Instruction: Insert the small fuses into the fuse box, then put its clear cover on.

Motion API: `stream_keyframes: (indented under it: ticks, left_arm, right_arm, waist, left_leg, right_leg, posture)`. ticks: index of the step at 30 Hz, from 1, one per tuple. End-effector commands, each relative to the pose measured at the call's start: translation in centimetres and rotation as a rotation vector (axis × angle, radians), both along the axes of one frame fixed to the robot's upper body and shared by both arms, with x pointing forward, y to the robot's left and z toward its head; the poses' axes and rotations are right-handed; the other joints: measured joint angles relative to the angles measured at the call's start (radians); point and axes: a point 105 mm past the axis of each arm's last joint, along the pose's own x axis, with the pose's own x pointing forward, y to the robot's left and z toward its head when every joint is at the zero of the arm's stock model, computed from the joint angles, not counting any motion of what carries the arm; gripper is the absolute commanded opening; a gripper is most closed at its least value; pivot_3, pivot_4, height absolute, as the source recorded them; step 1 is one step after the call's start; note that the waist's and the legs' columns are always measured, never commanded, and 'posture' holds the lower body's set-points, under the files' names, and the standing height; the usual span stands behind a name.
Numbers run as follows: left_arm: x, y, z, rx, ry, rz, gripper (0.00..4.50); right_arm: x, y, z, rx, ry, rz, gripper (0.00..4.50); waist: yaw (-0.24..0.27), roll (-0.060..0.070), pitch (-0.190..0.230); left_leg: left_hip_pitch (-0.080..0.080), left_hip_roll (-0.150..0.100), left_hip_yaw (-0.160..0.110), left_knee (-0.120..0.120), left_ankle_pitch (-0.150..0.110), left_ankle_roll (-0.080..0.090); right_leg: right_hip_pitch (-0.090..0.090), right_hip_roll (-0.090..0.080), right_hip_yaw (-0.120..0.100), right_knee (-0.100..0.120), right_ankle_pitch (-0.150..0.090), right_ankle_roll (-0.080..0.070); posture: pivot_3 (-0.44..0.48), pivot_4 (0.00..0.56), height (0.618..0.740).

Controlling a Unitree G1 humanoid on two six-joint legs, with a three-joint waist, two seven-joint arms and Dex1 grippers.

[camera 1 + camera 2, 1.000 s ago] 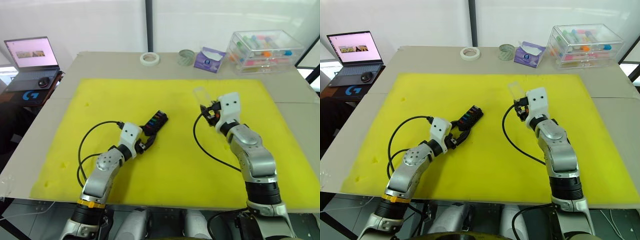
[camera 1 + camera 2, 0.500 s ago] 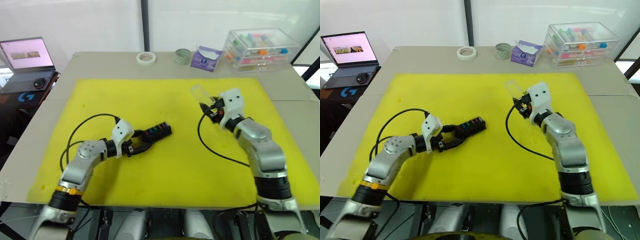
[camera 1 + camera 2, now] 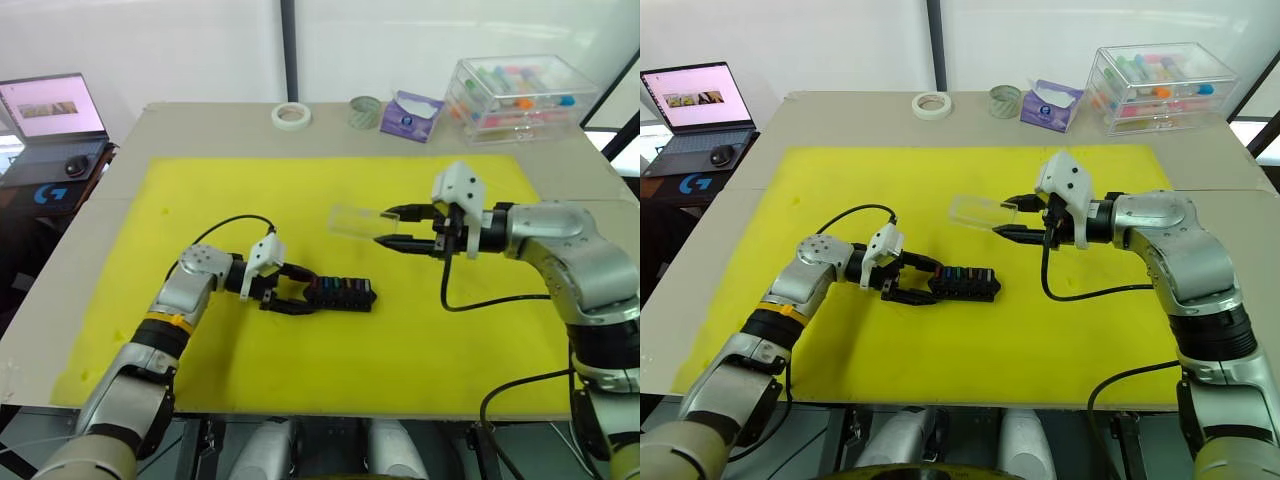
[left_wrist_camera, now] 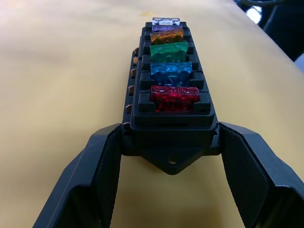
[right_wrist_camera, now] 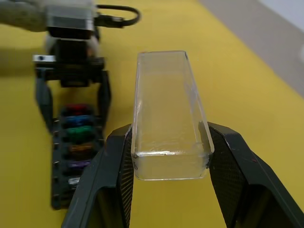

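The right gripper [image 3: 1012, 218] pinches one end of the transparent rectangular plastic cover [image 3: 978, 210] above the yellow mat [image 3: 1060, 320], nearly parallel to the fuse-filled black fuse box [image 3: 962, 283] below it, whose end the left gripper [image 3: 912, 280] clamps.

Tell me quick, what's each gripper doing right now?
Left gripper: shut on the fuse box.
Right gripper: shut on the clear cover.

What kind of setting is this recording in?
Probably a lab or test workspace: a table with a yellow foam mat, an open laptop at the side, and a clear box of coloured tubes at the back.
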Motion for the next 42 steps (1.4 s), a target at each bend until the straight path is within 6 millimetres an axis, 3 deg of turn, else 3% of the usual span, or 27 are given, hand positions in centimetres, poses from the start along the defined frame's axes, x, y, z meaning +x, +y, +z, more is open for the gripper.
stream_keyframes:
  ticks: [1, 8, 16, 26, 42]
  left_arm:
    - [0.4, -0.3, 1.1, -0.009, -0.066, -0.035, 2.76]
    - [0.4, -0.5, 1.0, -0.009, -0.081, -0.052, 2.76]
    - [0.7, -0.4, 1.0, -0.008, -0.117, -0.032, 2.76]
    - [0.8, -0.3, 1.0, -0.011, -0.127, -0.027, 2.76]
    - [0.7, -0.1, 0.9, 0.004, -0.125, -0.034, 2.76]
  right_arm:
    - [-1.8, 0.9, 0.0, -0.033, -0.002, 0.114, 1.86]
    - [-2.5, 2.1, -1.3, -0.025, 0.029, 0.179, 1.86]
    - [-2.4, 2.0, -3.6, -0.041, 0.039, 0.194, 1.86]
    - [-2.3, 2.4, -4.4, -0.004, 0.066, 0.168, 1.86]
    - [-1.9, 1.1, -6.3, 0.017, 0.126, 0.131, 1.86]
  waist:
    - [0.001, 0.000, 0.000]
    - [0.000, -0.001, 0.000]
    - [0.002, -0.001, 0.000]
    - [0.001, -0.001, 0.000]
    - [0.001, -0.001, 0.000]
  left_leg:
    - [0.000, 0.000, 0.000, 0.000, 0.000, 0.000]
    - [-0.001, 0.000, 0.000, 0.001, 0.000, 0.000]
    - [-0.001, 0.000, -0.001, 0.001, 0.000, 0.000]
    - [-0.001, 0.000, -0.001, 0.002, 0.000, 0.000]
    - [-0.001, 0.000, -0.001, 0.002, 0.000, 0.000]
  right_leg:
    - [0.000, 0.000, 0.000, 0.000, 0.000, 0.000]
    - [0.000, 0.000, 0.000, 0.000, 0.000, 0.000]
    - [-0.001, -0.001, 0.000, 0.001, 0.000, 0.000]
    - [-0.001, 0.000, -0.001, 0.001, 0.000, 0.000]
    - [-0.001, 0.000, -0.001, 0.001, 0.000, 0.000]
  posture:
    - [0.000, 0.150, 0.740]
    - [0.000, 0.150, 0.740]
    - [0.000, 0.150, 0.740]
    - [0.000, 0.150, 0.740]
    - [0.000, 0.150, 0.740]
